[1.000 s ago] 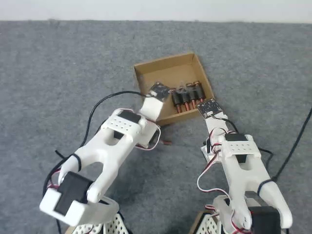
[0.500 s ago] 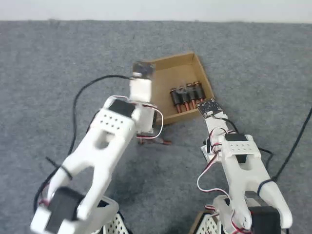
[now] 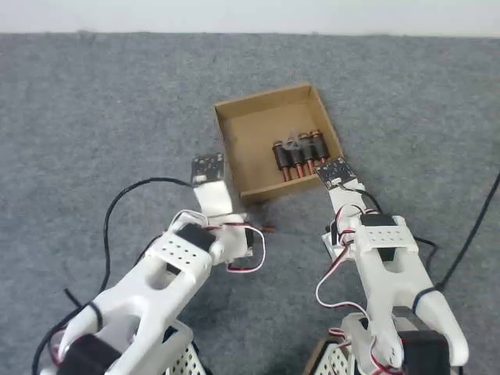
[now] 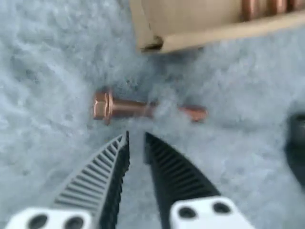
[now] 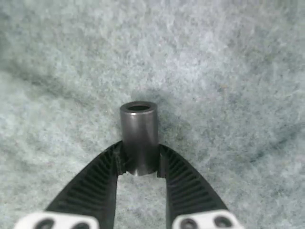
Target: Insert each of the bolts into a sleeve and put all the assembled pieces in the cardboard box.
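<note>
A copper bolt (image 4: 143, 109) lies flat on the grey carpet just in front of the cardboard box (image 3: 258, 129); one end of the bolt (image 3: 266, 228) peeks out beside the left arm (image 3: 187, 258). My left gripper (image 4: 136, 138) hovers close over the bolt, open by a narrow gap with nothing in it. My right gripper (image 5: 139, 152) is shut on a dark sleeve (image 5: 138, 136), held upright over the carpet. The right arm (image 3: 383, 258) stands by the box's near right corner. Several assembled pieces (image 3: 299, 156) lie side by side inside the box.
The box's front wall (image 4: 214, 33) is just beyond the bolt. Black cables (image 3: 133, 195) loop over the carpet left of the left arm. Open carpet lies left and right of the box.
The left arm has swung out from over the box and drawn back a little above the carpet in front of it, over the bolt. The right arm has not moved.
</note>
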Available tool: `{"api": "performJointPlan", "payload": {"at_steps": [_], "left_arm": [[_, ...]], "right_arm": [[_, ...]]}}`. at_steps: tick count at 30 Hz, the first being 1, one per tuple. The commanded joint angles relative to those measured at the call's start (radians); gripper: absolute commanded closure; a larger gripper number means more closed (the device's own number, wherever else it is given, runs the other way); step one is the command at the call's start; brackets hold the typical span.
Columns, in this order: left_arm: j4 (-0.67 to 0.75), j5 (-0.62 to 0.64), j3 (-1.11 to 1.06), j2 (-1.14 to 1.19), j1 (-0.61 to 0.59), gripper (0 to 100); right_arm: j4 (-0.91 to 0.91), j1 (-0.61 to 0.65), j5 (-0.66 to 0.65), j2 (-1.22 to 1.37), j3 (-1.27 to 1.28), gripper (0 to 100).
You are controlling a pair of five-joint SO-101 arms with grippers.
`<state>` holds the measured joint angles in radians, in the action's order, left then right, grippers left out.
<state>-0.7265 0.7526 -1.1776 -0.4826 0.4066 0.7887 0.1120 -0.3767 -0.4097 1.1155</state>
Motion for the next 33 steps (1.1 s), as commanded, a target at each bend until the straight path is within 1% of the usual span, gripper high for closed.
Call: {"api": "performJointPlan", "payload": {"at_steps": [1, 3, 6, 9, 11, 15, 18, 21, 23, 25, 27, 29, 31, 33], "left_arm": [[0.075, 0.133, 0.016, 0.035, 0.003, 86], [0.075, 0.138, 0.041, 0.069, 0.000, 84], [0.078, 0.187, 0.077, 0.123, -0.002, 84], [0.075, 0.198, 0.104, 0.163, -0.003, 84], [0.075, 0.198, 0.117, 0.186, -0.028, 84], [0.078, 0.227, 0.177, 0.256, -0.121, 84], [0.071, 0.229, 0.228, 0.322, -0.130, 84], [0.021, 0.229, 0.278, 0.368, -0.130, 85], [0.000, 0.229, 0.294, 0.387, -0.130, 86], [-0.005, 0.227, 0.294, 0.388, -0.130, 92], [-0.005, 0.201, 0.292, 0.388, -0.130, 100], [-0.006, 0.153, 0.292, 0.388, -0.130, 98], [-0.011, 0.114, 0.292, 0.387, -0.135, 99], [-0.066, 0.066, 0.305, 0.379, -0.138, 99]], "right_arm": [[-0.015, -0.015, 0.000, -0.050, -0.003, 99.3], [-0.013, -0.013, 0.000, -0.050, -0.003, 99.3], [-0.013, -0.013, -0.002, -0.050, -0.003, 99.3], [-0.013, -0.013, -0.002, -0.050, -0.003, 99.3], [-0.013, -0.013, -0.008, -0.050, -0.003, 99.3], [-0.013, -0.005, -0.046, -0.054, 0.011, 99.3], [-0.013, -0.005, -0.048, -0.054, 0.011, 99.3], [-0.013, -0.005, -0.048, -0.054, 0.011, 99.3], [-0.013, -0.005, -0.048, -0.054, 0.011, 99.3], [-0.013, -0.005, -0.048, -0.054, 0.011, 99.3], [-0.013, -0.005, -0.048, -0.053, 0.011, 99.3], [-0.013, -0.005, -0.048, -0.053, 0.011, 99.3], [-0.013, -0.005, -0.048, -0.053, 0.011, 99.3], [-0.013, -0.005, -0.048, -0.053, 0.011, 99.3]]}}
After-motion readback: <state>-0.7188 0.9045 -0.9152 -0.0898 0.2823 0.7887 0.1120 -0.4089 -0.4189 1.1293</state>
